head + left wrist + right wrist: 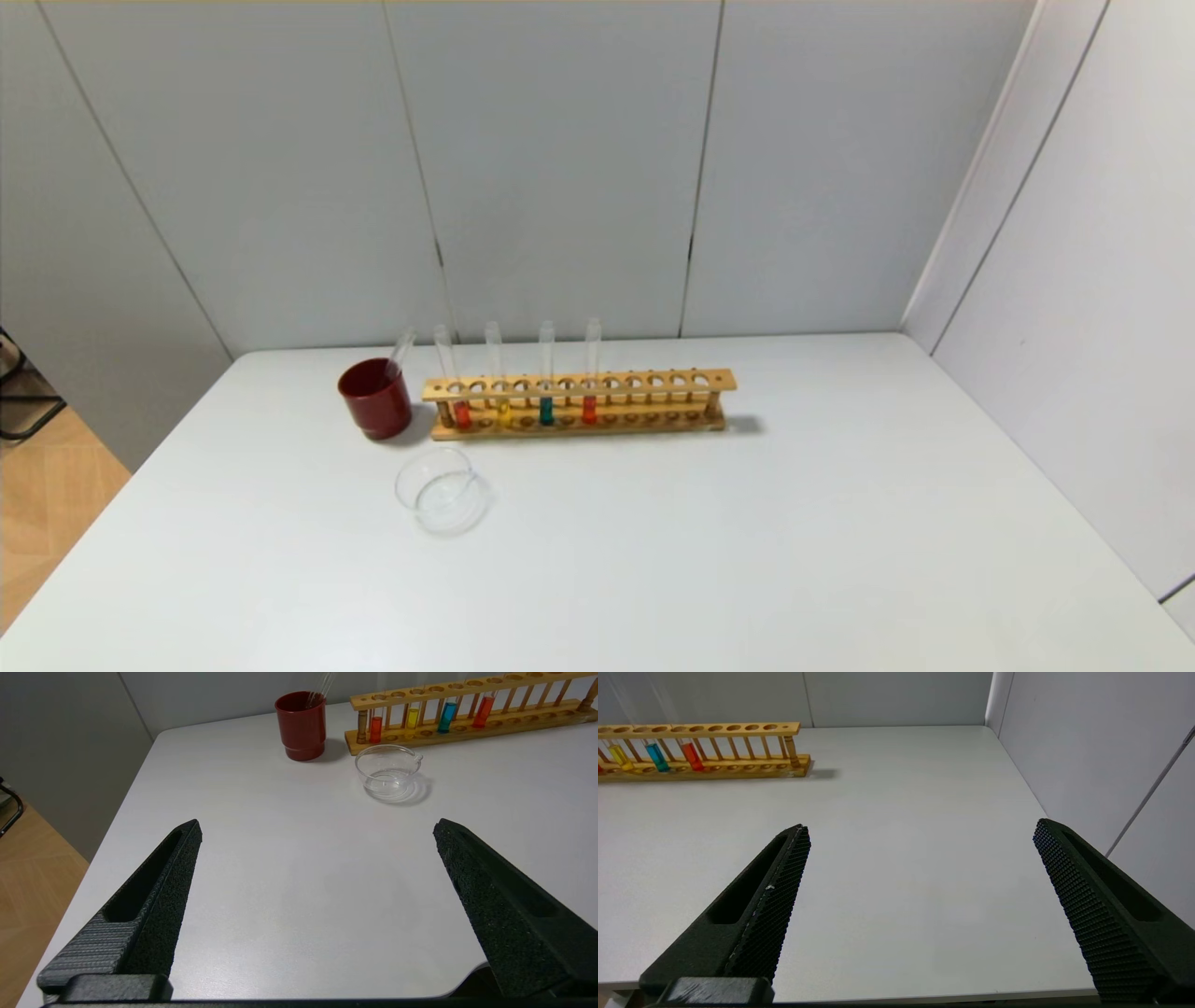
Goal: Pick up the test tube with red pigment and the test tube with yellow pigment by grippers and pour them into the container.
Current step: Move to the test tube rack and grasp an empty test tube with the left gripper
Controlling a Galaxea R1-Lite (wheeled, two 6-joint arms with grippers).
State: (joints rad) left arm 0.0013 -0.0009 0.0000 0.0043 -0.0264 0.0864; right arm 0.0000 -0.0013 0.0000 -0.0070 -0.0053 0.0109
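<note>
A wooden rack [579, 383] stands at the back of the white table with several tubes. From its left end: a deeper orange-red tube [462, 413], the test tube with yellow pigment [504, 411], a teal tube [546, 411], and the test tube with lighter coral red pigment [589, 408]. The clear glass container [467, 509] sits empty in front of the rack's left end. Neither gripper shows in the head view. My left gripper [317, 826] is open and empty over the near table edge, far from the container [369, 772]. My right gripper [920, 827] is open and empty, far from the rack [700, 729].
A dark red cup [375, 399] stands left of the rack with an empty glass tube [401, 345] leaning in it. Grey wall panels close the back and right sides. The table's left edge drops to a wooden floor [47, 504].
</note>
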